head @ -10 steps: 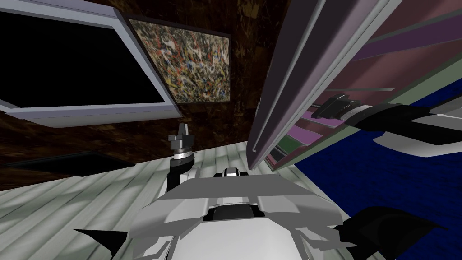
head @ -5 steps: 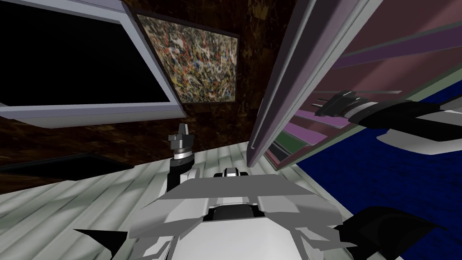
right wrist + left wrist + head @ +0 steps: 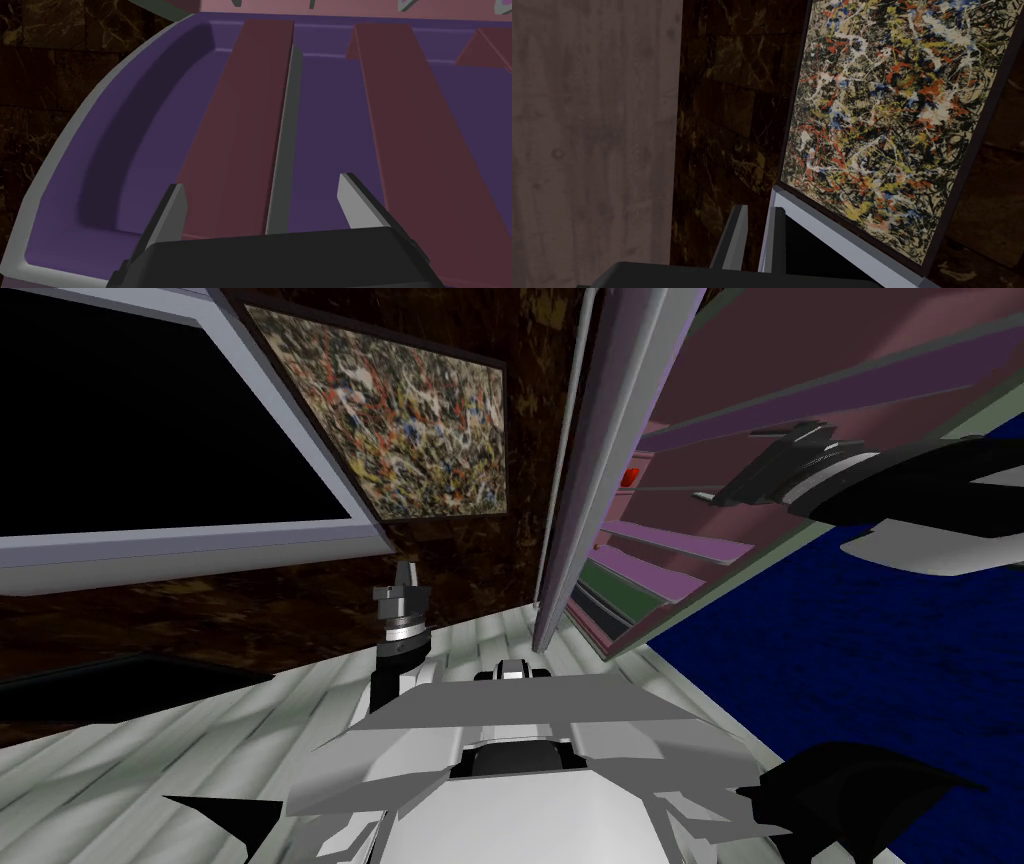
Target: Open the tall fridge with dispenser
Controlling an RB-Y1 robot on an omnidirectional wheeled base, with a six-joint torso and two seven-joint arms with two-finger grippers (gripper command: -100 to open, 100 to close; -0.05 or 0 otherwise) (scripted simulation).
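Fridge door (image 3: 595,468) stands open, long axis upright, edge toward me; right gripper (image 3: 260,180) released, left gripper (image 3: 760,207) clenched empty.

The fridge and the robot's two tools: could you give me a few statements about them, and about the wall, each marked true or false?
1. The fridge door stands open, with shelves showing inside. True.
2. The right tool is clamped on a handle. False: its fingers are open and hold nothing.
3. The left tool is shut. True.
4. A plain white poster hangs on the dark wall. False: it is a many-coloured splatter painting.
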